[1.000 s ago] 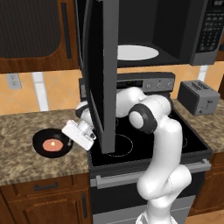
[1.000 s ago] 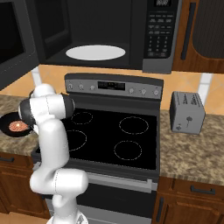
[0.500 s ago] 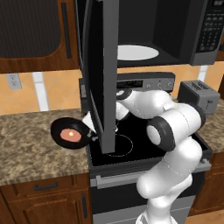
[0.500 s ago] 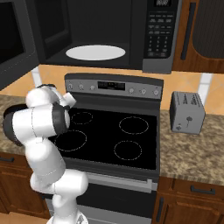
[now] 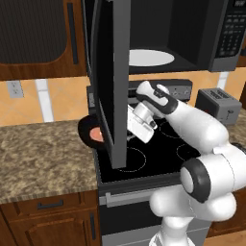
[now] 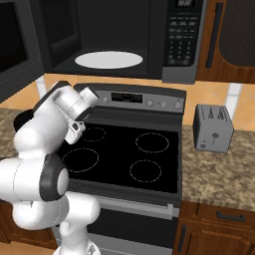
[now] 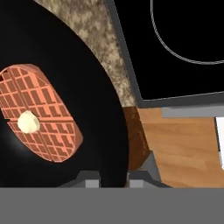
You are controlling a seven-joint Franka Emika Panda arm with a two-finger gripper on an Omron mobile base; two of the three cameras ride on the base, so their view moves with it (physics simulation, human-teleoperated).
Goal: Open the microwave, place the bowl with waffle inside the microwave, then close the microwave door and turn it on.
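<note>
The microwave (image 5: 192,29) hangs above the stove, and its door (image 5: 113,81) is swung wide open to the left. A white round plate (image 5: 151,57) lies inside it. My gripper (image 7: 113,179) is shut on the rim of the black bowl (image 7: 65,78), which holds the gridded waffle (image 7: 39,111) with a pale dot of butter. The bowl (image 5: 89,132) hangs tilted in the air over the counter's right end. The open door partly hides it there, and the waffle (image 5: 97,134) peeks out beside the door's edge. My hand (image 5: 140,124) reaches in behind the door.
A black glass-top stove (image 6: 124,154) lies below the microwave. To the right of the stove, a grey toaster (image 6: 213,127) stands on the granite counter. Another stretch of granite counter (image 5: 43,158) runs on the left. The open door juts out over the stove's left edge.
The bowl has come up off the left counter and moved up and right toward the stove, tilting as it went. The arm has swung right with it.
</note>
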